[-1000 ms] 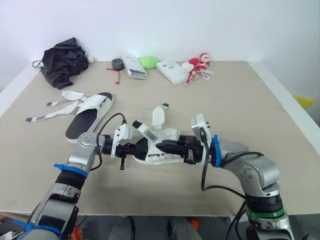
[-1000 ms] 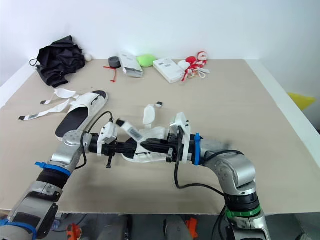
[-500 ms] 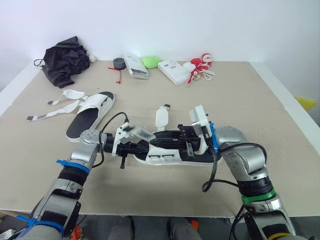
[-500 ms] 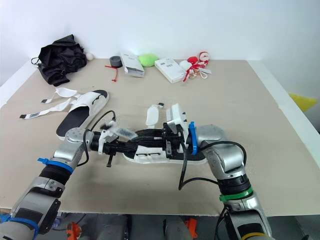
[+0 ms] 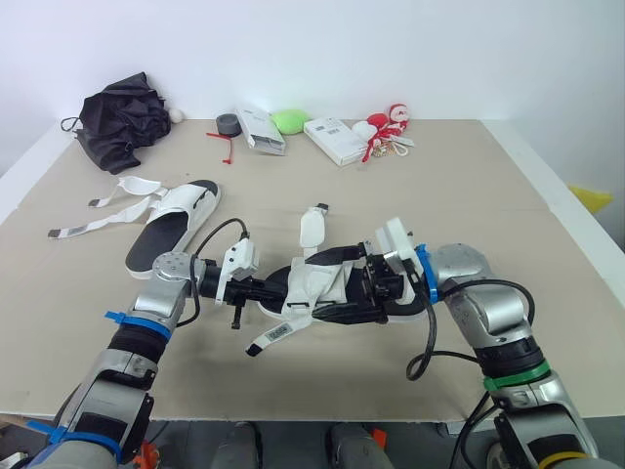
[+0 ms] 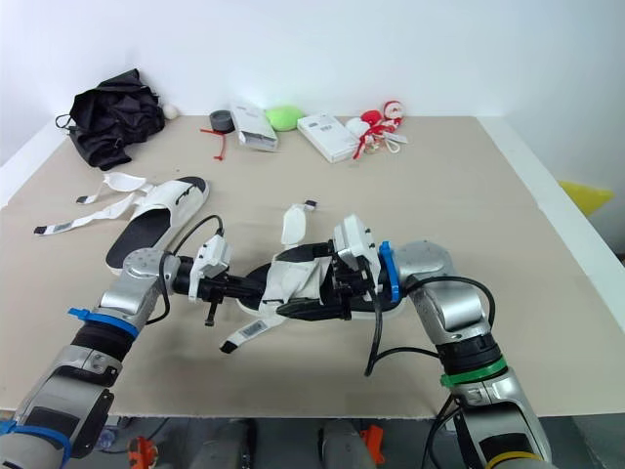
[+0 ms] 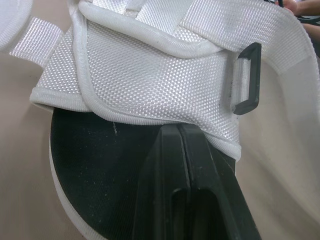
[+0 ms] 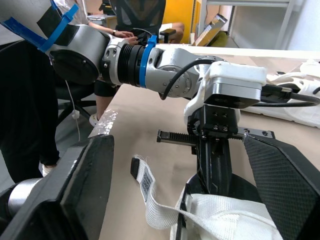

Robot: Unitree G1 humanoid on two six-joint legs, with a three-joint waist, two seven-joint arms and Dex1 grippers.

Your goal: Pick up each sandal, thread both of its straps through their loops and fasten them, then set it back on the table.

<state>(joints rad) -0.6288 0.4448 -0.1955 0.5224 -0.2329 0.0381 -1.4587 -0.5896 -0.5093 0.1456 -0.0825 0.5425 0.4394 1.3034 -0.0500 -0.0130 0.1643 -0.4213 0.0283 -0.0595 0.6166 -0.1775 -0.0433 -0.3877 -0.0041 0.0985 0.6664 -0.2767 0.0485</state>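
left tool nips woven white sandal — rectangular black loop, smooth sole.

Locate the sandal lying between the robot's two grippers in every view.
Left eye view: sandal at centre, between the two arms.
Right eye view: centre, between the arms.
Left wrist view: right ahead of the left gripper.
Right wrist view: inside the open right gripper.
Shared landmark: the left gripper.

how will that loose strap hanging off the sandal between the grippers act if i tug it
The strap probably flops: it droops from the sandal and trails slack onto the table. It looks like thin woven webbing, so likely light and apt to twist when pushed.
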